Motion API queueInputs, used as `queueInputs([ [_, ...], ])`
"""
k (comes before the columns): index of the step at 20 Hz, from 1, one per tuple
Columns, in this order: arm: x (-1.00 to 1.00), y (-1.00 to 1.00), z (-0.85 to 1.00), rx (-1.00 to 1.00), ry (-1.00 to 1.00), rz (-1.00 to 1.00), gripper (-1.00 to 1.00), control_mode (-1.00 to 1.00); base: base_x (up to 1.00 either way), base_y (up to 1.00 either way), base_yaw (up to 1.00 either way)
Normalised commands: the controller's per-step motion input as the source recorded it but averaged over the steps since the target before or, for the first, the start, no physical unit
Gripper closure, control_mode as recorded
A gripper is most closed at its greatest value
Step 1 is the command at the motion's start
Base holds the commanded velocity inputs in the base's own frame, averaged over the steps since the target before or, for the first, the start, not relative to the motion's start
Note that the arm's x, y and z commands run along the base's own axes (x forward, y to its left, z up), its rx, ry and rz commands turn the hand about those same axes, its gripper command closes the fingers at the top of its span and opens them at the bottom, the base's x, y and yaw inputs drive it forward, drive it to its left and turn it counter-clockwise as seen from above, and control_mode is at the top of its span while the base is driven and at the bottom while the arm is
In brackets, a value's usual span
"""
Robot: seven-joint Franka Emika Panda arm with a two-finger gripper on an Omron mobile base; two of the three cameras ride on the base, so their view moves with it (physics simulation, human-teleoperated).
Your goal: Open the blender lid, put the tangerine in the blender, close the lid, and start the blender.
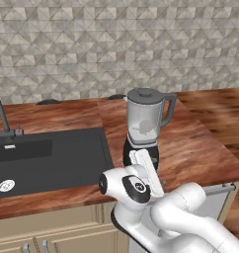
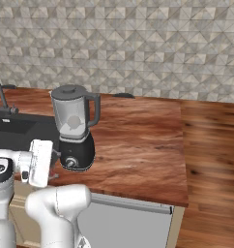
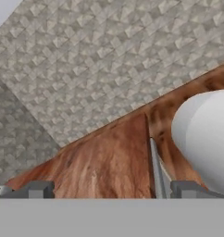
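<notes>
The blender (image 1: 144,121) stands on the wooden counter to the right of the sink, its clear grey jar upright on the black base (image 2: 78,151) with the silver front knob (image 2: 68,162). The dark grey blender lid (image 1: 145,93) sits shut on the jar's rim. The tangerine is in the jar. My white hand (image 1: 142,164) hangs low at the counter's front edge, just in front of the blender's base and to its left in the right base view (image 2: 41,163). In the hand view my gripper (image 3: 114,190) is open, with nothing between its fingertips (image 3: 40,190).
A black sink (image 1: 47,158) with a dark faucet (image 1: 2,116) lies left of the blender. The counter (image 2: 138,145) stretches bare to the right, ending above a grey appliance front (image 2: 128,218). A tiled wall (image 3: 109,60) backs it. Wood floor lies further right.
</notes>
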Motion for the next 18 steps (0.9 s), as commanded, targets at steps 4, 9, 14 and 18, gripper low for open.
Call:
queueInputs([
  [4,0.16,0.00,-0.04,0.00,0.00,0.10,-1.00,-1.00,0.00,0.00,0.00],
  [9,0.21,-0.01,-0.21,0.00,0.00,0.11,-1.00,-1.00,0.00,0.00,0.00],
  [14,0.26,0.00,-0.23,0.00,0.00,0.11,-1.00,-1.00,0.00,0.00,0.00],
  [18,0.24,0.00,-0.07,0.00,0.00,0.11,-1.00,-1.00,0.00,0.00,0.00],
])
